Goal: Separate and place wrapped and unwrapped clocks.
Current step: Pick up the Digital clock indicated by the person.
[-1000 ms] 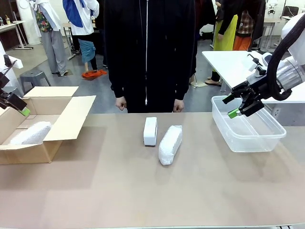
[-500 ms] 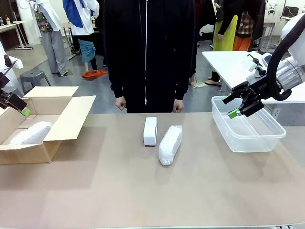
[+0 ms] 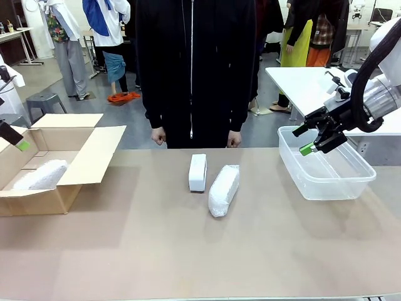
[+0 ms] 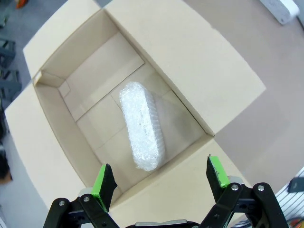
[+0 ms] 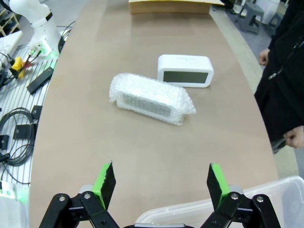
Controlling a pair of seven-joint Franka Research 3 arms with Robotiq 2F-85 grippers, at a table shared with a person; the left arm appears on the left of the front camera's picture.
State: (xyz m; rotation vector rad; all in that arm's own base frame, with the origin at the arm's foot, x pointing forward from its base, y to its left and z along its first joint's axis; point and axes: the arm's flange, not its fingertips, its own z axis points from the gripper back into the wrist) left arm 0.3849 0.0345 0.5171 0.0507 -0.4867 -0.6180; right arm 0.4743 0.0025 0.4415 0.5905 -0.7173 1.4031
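A bare white clock (image 3: 197, 172) with a dark face (image 5: 185, 76) stands mid-table in front of the person. Right beside it lies a bubble-wrapped clock (image 3: 223, 189) (image 5: 151, 98). Another wrapped clock (image 3: 41, 175) (image 4: 141, 125) lies inside the open cardboard box (image 3: 81, 164) (image 4: 66, 114) at the left. My left gripper (image 3: 15, 139) (image 4: 160, 181) hangs open above that box, holding nothing. Over the clear plastic bin (image 3: 326, 182) (image 5: 199, 209) at the right, my right gripper (image 3: 315, 142) (image 5: 161, 184) hovers open and empty.
The person stands at the far edge with both hands (image 3: 158, 136) low by the table. A white side table (image 3: 301, 84) stands behind the bin. Cables and tools (image 5: 19, 118) lie off the table edge in the right wrist view.
My left gripper has drawn back to the left and slightly up over the box. The right arm and the clocks have not moved.
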